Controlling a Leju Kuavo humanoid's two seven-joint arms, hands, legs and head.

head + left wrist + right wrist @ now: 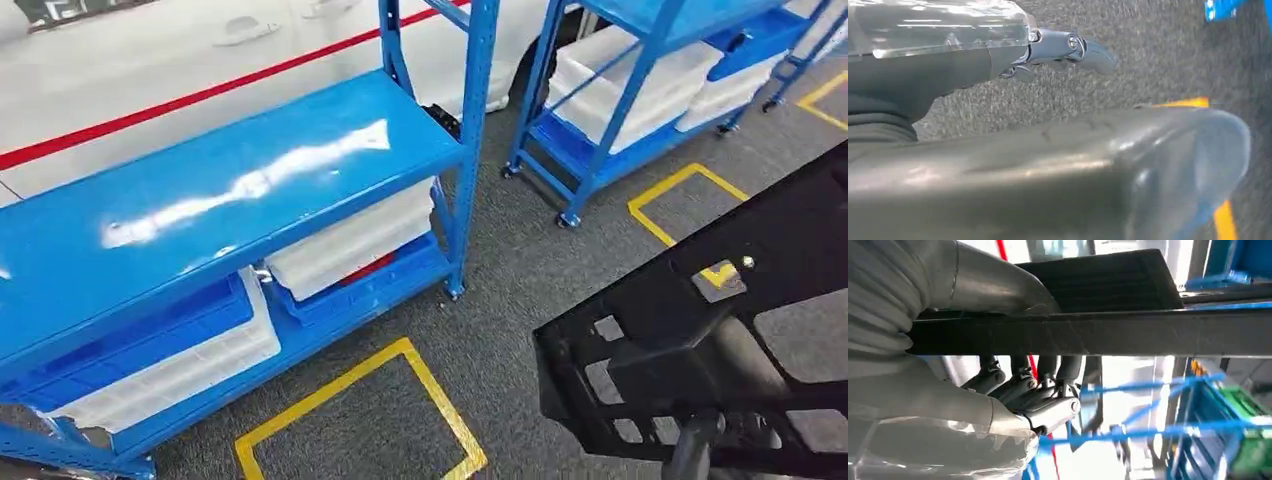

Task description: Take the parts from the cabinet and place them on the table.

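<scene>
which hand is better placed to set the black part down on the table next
Right. The right hand already grips the black frame part, thumb over its bar and fingers curled beneath. The left hand hangs over the grey floor holding nothing, so it would first need a handover.

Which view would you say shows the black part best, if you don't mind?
The head view: the black part shows its open frame and ribs above the floor. The right wrist view shows its edge close up, with the right hand gripping it. The left wrist view shows floor instead.
</scene>
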